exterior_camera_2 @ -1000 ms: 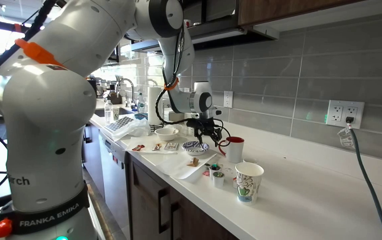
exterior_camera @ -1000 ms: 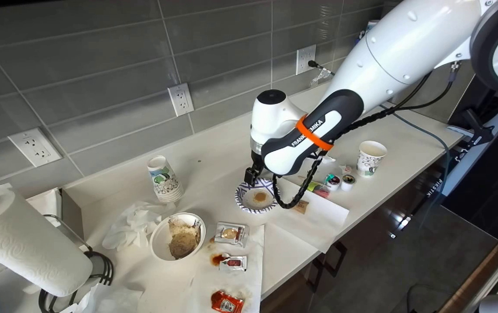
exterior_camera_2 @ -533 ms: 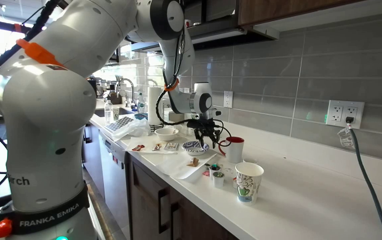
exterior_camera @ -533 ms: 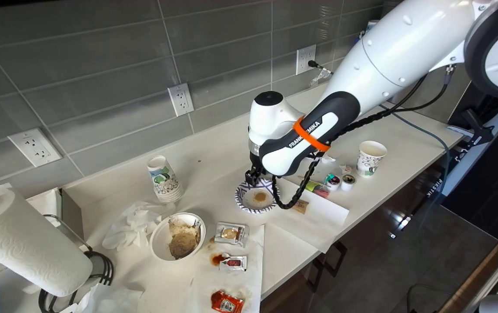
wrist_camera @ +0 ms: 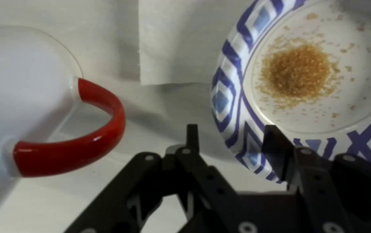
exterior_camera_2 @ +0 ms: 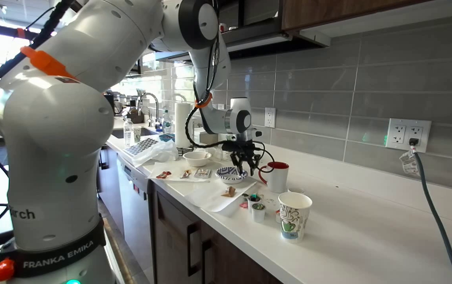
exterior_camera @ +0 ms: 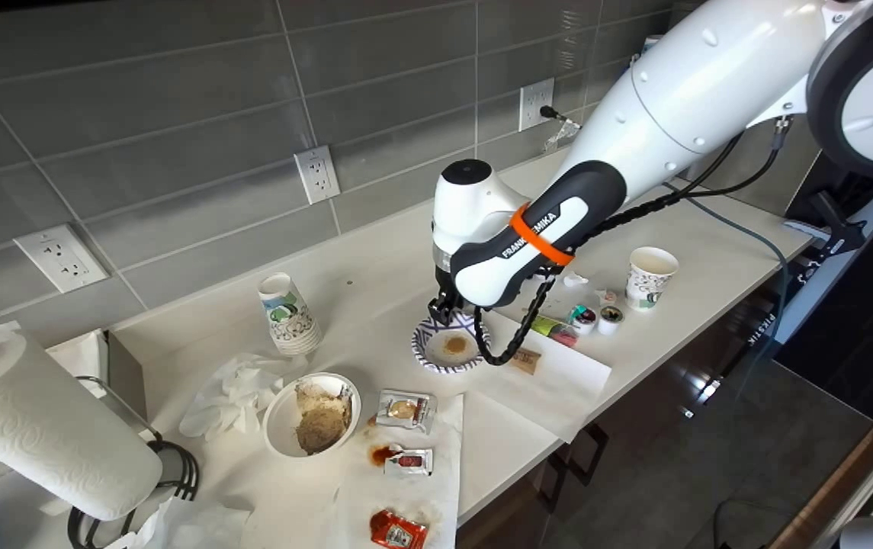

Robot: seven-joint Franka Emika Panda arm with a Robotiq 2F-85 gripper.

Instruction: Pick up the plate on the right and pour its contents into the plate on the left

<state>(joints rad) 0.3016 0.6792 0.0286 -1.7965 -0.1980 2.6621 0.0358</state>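
Observation:
The right-hand plate is a shallow bowl with a blue and white patterned rim (exterior_camera: 422,352) (exterior_camera_2: 226,174) (wrist_camera: 226,100). Brown grains (wrist_camera: 297,72) lie in its middle. The left-hand plate is a plain white bowl (exterior_camera: 281,427) (exterior_camera_2: 197,159); in an exterior view it holds beige and brown powder (exterior_camera: 322,423). It is out of the wrist view. My gripper (exterior_camera: 442,309) (exterior_camera_2: 246,172) (wrist_camera: 231,129) is open with nothing held. In the wrist view one finger overlaps the inside of the patterned rim and the other is outside it. I cannot tell whether they touch.
A white mug with a red handle (wrist_camera: 101,129) (exterior_camera_2: 278,177) stands beside the gripper. Several stacked paper cups (exterior_camera: 289,316) and a paper towel roll (exterior_camera: 47,427) stand along the left. Opened packets (exterior_camera: 406,410) lie on paper sheets. A paper cup (exterior_camera_2: 293,217) stands near small creamer cups (exterior_camera_2: 258,212).
The arm has shifted slightly to the left in an exterior view. The gap between my fingers looks narrower in an exterior view. The bowls have not moved.

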